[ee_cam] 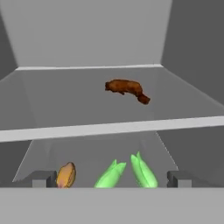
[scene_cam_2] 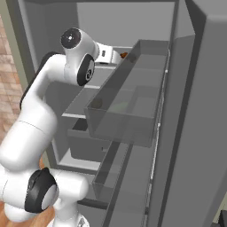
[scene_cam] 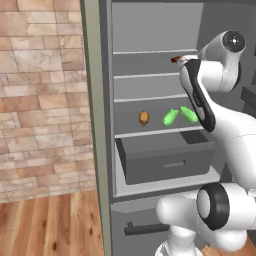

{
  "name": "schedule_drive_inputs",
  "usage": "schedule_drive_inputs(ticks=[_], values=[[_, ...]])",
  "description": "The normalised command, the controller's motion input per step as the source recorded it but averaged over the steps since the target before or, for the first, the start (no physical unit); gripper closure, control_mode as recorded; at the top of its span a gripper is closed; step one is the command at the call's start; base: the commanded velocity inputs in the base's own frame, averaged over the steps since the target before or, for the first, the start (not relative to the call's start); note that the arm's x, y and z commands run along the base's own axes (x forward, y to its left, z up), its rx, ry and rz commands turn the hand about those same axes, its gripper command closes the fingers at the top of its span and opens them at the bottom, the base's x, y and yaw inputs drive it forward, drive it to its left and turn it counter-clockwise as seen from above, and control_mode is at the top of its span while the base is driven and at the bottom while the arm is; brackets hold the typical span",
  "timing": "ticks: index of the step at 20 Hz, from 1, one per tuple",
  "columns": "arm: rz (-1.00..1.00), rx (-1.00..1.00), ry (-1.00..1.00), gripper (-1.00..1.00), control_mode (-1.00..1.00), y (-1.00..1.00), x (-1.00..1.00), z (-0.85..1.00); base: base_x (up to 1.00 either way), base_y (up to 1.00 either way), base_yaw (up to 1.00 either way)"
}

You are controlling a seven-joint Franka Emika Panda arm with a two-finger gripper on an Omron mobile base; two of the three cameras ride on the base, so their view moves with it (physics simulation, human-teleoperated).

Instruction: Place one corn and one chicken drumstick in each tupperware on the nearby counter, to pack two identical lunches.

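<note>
Chicken drumstick (ee_cam: 127, 89) lies on an upper fridge shelf (ee_cam: 109, 129); two corn cobs (ee_cam: 126, 173) and a second drumstick (ee_cam: 66, 174) lie on the shelf below. The gripper (ee_cam: 112, 178) is fully open, empty, facing them. Judged progress: nothing packed yet; all picks remain.

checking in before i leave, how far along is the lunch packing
Nothing packed yet. The open end effector holds nothing, aimed into the open grey fridge. Still shelved: one dark brown roasted drumstick on an upper shelf, one orange-brown drumstick and two bright-green corn cobs on the shelf below. All picking remains.
</note>
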Motion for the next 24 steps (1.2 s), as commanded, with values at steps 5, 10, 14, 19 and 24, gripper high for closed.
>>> schedule_drive_inputs(ticks=[5, 10, 14, 19, 24], values=[[0.0, 0.0, 0.0, -1.0, -1.0, -0.17, 0.33, 0.0, 0.0, 0.0, 0.0], [0.0, 0.0, 0.03, -1.0, -1.0, -0.2, 0.33, 0.0, 0.0, 0.0, 0.0], [0.0, 0.0, 0.07, -1.0, -1.0, -0.16, 0.31, 0.0, 0.0, 0.0, 0.0], [0.0, 0.0, 0.04, -1.0, -1.0, -0.23, 0.26, 0.0, 0.0, 0.0, 0.0], [0.01, 0.0, 0.03, -1.0, -1.0, -0.12, 0.23, 0.0, 0.0, 0.0, 0.0]])
